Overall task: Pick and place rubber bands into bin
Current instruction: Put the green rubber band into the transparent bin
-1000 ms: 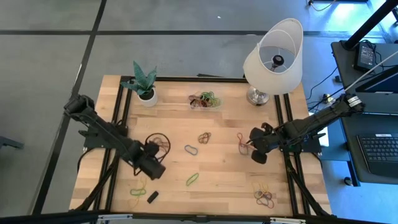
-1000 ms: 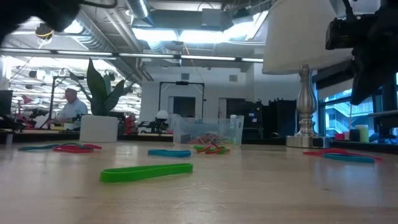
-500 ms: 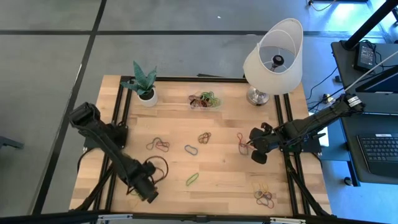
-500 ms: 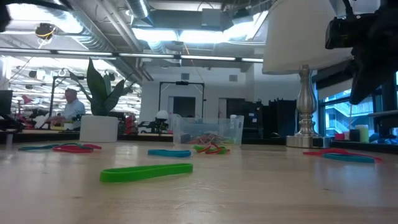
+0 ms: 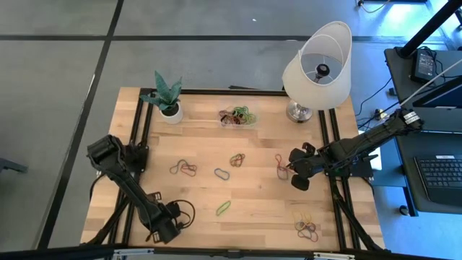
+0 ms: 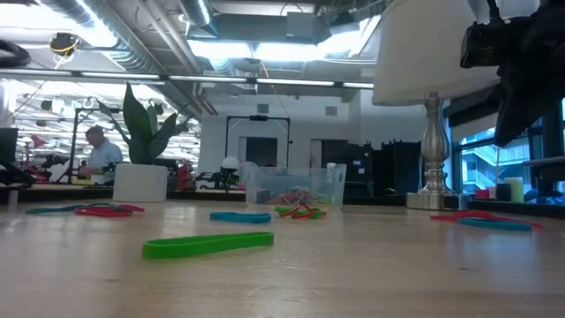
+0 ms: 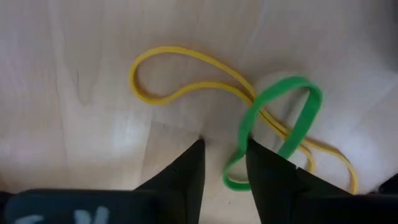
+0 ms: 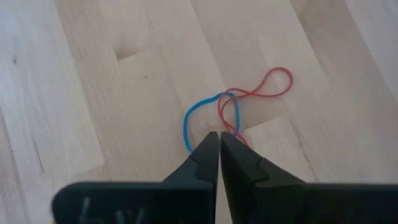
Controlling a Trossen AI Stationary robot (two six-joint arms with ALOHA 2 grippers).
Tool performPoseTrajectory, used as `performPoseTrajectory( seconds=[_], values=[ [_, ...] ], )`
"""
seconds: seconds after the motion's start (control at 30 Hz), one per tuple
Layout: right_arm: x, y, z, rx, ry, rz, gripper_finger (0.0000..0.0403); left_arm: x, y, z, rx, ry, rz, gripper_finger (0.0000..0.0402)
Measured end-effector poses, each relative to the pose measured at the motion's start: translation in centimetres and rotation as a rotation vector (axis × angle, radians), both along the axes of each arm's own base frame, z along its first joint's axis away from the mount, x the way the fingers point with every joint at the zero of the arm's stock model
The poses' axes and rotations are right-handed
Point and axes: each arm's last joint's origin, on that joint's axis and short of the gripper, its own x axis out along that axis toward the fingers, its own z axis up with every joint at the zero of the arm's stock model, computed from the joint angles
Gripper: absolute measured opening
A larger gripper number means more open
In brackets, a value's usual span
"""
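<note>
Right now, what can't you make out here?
- Bands in the bin: too small to count in the high view, blurred behind its wall in the low view.
- Yellow band: one end hidden by the gripper in the left wrist view.
- Left tool: hides the bands under it, high view.

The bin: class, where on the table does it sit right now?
In the high view the bin sits at the table's far edge, near the middle, between the potted plant on its left and the lamp on its right.
</note>
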Motion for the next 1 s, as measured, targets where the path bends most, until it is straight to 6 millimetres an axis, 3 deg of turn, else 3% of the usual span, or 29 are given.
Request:
performPoseTrajectory(
  seconds=[0.17,0.33,0.43,0.6,0.83,1.0],
  values=[
    [0.0,0.0,0.0,-0.006,-0.003,-0.004,0.0021,0.2,-0.2,-0.6,-0.002,0.015,-0.005,0.0080],
    [0.0,0.0,0.0,-0.005,-0.006,-0.004,0.0021,0.1,-0.1,-0.1,-0.004,0.003,0.053,0.0011],
    [0.1,0.0,0.0,-0.005,-0.009,-0.002,0.0021,0.1,0.0,1.3,-0.032,-0.048,0.112,0.0003],
    [0.1,0.0,0.0,-0.027,-0.006,0.039,0.0021,-0.3,1.0,5.3,-0.062,-0.202,0.247,0.0003],
    [0.3,0.1,0.2,-0.030,-0.031,0.063,0.0021,-0.2,4.4,10.6,-0.086,-0.482,0.344,0.0003],
    [0.8,0.3,0.4,-0.023,-0.083,0.085,0.0021,2.5,9.0,12.1,-0.004,-0.607,0.348,0.0003]
  ],
)
